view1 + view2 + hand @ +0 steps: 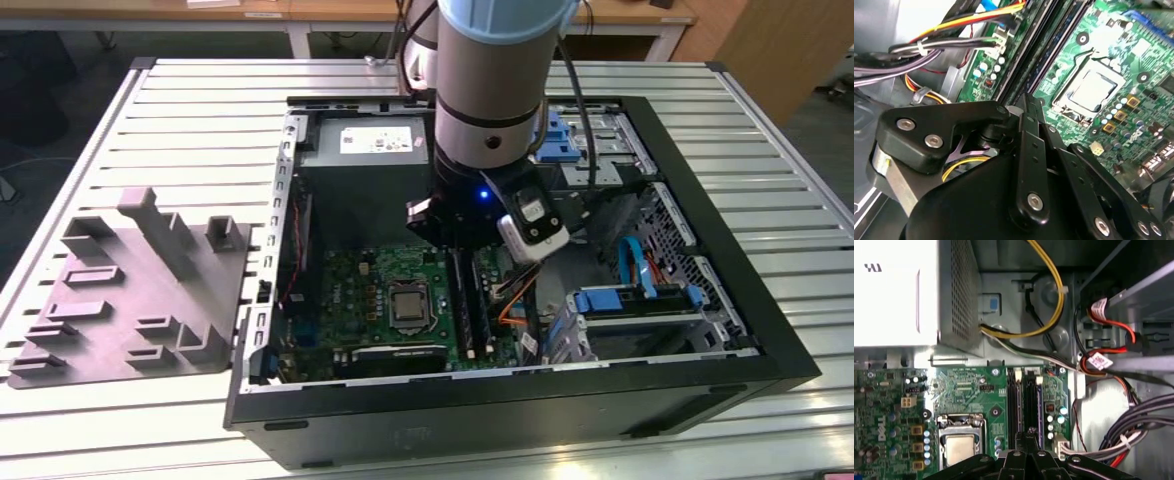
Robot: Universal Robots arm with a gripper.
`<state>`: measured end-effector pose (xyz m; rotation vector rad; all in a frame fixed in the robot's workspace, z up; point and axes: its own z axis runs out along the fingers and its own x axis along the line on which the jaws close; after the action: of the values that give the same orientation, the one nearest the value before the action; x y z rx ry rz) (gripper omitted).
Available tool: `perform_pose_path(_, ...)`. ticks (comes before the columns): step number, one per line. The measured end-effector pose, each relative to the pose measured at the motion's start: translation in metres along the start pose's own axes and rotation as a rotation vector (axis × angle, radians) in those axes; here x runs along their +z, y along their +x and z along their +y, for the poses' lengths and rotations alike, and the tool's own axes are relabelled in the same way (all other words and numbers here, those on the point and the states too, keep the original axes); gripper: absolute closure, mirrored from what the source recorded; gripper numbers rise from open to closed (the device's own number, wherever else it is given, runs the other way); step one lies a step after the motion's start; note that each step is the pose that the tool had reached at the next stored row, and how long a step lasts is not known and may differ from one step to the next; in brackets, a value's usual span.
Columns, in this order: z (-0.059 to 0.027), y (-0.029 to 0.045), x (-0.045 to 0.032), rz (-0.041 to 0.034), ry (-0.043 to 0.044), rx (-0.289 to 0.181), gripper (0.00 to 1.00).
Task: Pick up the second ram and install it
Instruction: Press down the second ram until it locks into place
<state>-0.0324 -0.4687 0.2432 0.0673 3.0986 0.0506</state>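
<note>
My gripper [1028,100] [1027,432] hangs low inside the open computer case [747,330], right over the black memory slots [470,300] beside the processor socket [959,442]. Its fingers are shut together. The second ram [1036,50] shows as a thin dark green edge that runs from the fingertips along the slot line. It is upright and in line with the slots. Whether it is seated in the slot is hidden by the fingers. The green motherboard [354,290] lies flat beneath.
A silver power supply [894,290] sits close beside the slots, with yellow and black cables [1054,300] looping out of it. A bundle of wires [1139,415] and blue drive brackets [638,298] crowd the other side. A grey fixture [134,290] rests on the slatted table at the exterior view's left.
</note>
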Motion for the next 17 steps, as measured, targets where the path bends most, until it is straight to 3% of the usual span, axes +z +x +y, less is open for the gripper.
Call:
perform_pose_path(12,0.0189,0.0024,0.0026,0.0000,0.0000,0.000,0.90)
perform_pose_path(17,0.0206,0.0026,0.0060,0.0000,-0.0001,0.000,0.90)
